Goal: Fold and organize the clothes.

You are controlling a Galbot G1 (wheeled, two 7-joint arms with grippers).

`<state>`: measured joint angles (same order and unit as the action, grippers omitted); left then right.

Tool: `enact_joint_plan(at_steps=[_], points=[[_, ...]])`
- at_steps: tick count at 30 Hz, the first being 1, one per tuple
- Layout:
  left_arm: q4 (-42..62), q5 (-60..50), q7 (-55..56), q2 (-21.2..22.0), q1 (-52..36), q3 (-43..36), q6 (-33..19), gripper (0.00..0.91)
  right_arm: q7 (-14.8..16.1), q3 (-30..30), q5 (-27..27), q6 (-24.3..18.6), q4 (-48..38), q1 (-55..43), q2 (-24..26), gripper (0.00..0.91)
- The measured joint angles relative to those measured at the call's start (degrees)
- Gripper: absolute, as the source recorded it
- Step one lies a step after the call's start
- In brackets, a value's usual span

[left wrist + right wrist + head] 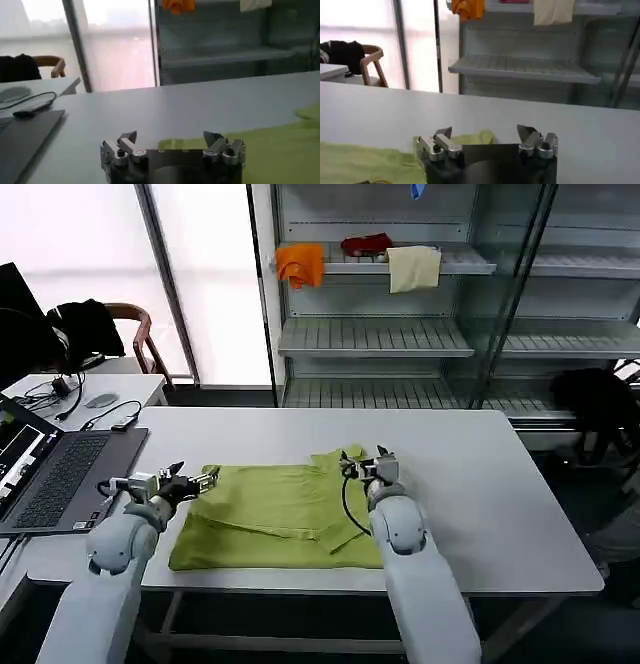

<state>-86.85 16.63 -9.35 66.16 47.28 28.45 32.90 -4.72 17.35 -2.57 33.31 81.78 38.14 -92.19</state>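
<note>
While the lime-green T-shirt (275,514) lies flat on the white table (480,484), long side running from one arm to the other, the left gripper (196,480) moves wide open at its left edge. The right gripper (366,465), wide open too, hovers over the bunched far right corner. The laptop (60,474) sits just outside the left gripper. Nothing blocks either.
</note>
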Motion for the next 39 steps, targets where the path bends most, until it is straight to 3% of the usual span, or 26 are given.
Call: enact_joint_plan(at_steps=[9,11,12,14,15,16,17,20,39], points=[[7.45,-1.79,-0.70,0.83,-4.78,-1.63,0.08,0.907,0.11,0.27,0.17,-0.12,-7.36,-4.13,0.00,0.907],[8.51,-2.05,-0.83,0.95,-5.17,-1.66,0.09,0.897,0.25,0.24,0.42,-0.12,-8.53,-4.53,0.00,0.856],[8.87,-2.11,-0.93,0.99,-5.31,-1.68,0.09,0.836,0.35,0.19,0.56,-0.12,-8.94,-4.64,0.00,0.736],[9.38,-2.16,-1.21,1.02,-5.55,-1.78,0.09,0.725,0.60,0.08,0.81,-0.13,-9.61,-4.85,0.00,0.353],[9.53,-2.20,-1.30,1.02,-5.64,-1.85,0.09,0.554,0.72,0.00,0.99,-0.13,-9.84,-4.87,0.00,0.161],[9.62,-2.26,-1.37,1.02,-5.68,-1.94,0.09,0.343,0.87,-0.12,1.16,-0.13,-10.07,-4.88,0.00,0.081],[9.68,-2.29,-1.51,1.01,-5.69,-2.02,0.08,0.242,0.94,-0.22,1.34,-0.13,-10.31,-4.87,0.00,0.010],[9.67,-2.36,-1.85,1.00,-5.69,-2.32,0.04,0.010,1.21,-0.25,1.77,-0.15,-10.64,-4.74,0.00,0.000],[8.45,-2.44,-3.58,0.82,-5.42,-2.21,0.23,0.000,1.61,0.01,0.44,-0.23,-9.45,-3.69,-0.01,0.000]])
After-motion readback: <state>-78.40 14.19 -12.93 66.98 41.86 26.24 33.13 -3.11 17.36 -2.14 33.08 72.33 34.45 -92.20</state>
